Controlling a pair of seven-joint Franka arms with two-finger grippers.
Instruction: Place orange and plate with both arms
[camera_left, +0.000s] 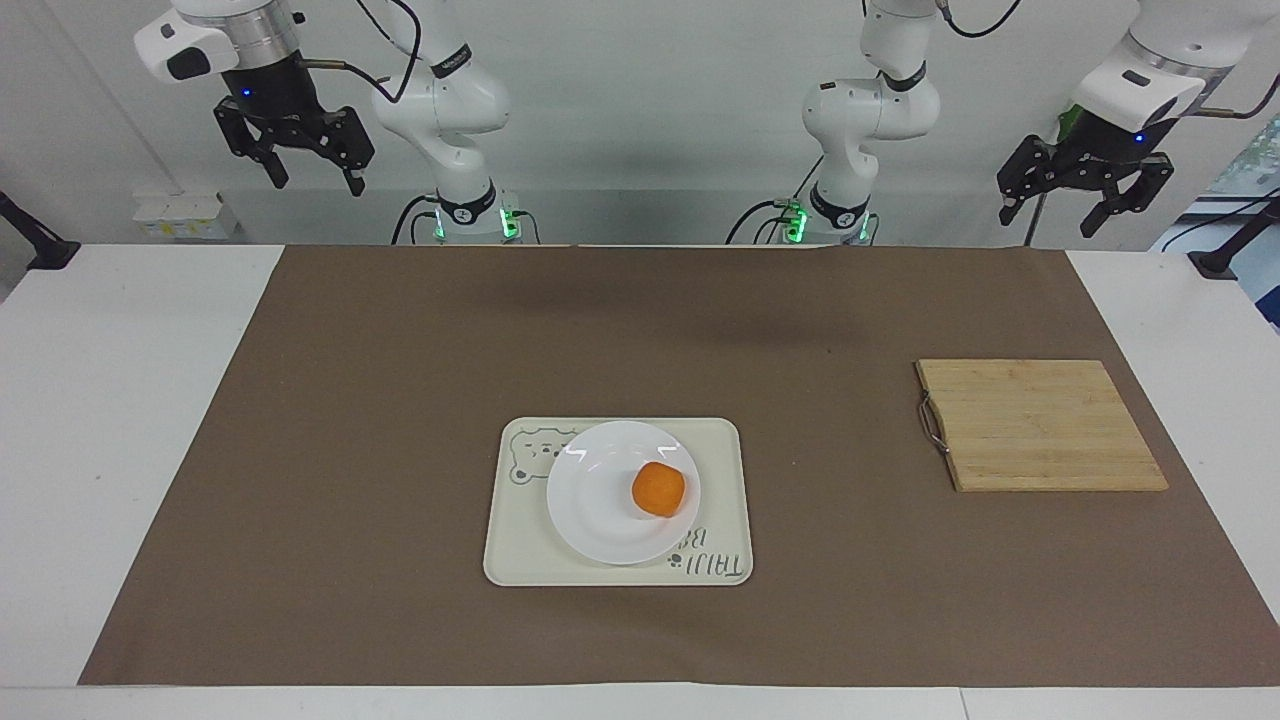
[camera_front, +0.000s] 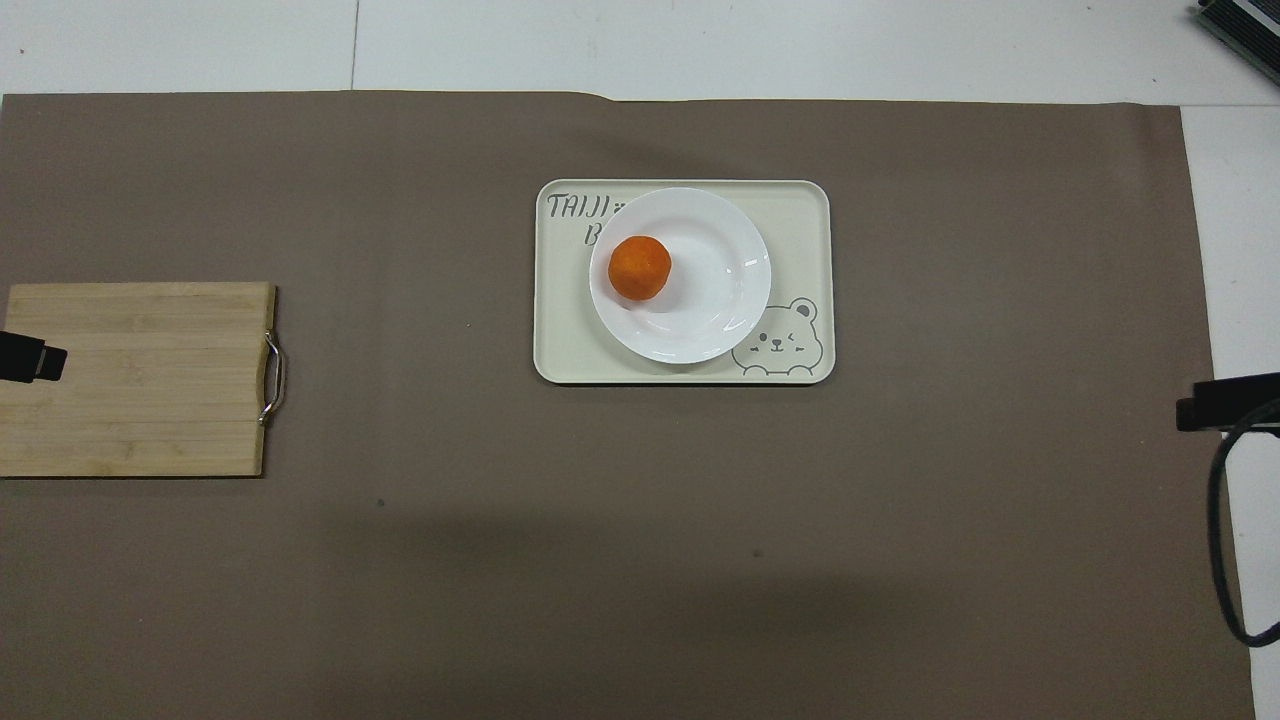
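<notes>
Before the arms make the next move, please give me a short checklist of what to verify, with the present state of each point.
1. The orange lies on the plate: ok.
2. The plate sits on the cream tray, inside its rim: ok.
3. Left end effector is open, holds nothing and is raised at its own end of the table: ok.
4. Right end effector is open, holds nothing and is raised at its end: ok.
5. The cutting board toward the left arm's end has nothing on it: ok.
6. Whether the orange would roll when the plate is lifted: cannot tell.
</notes>
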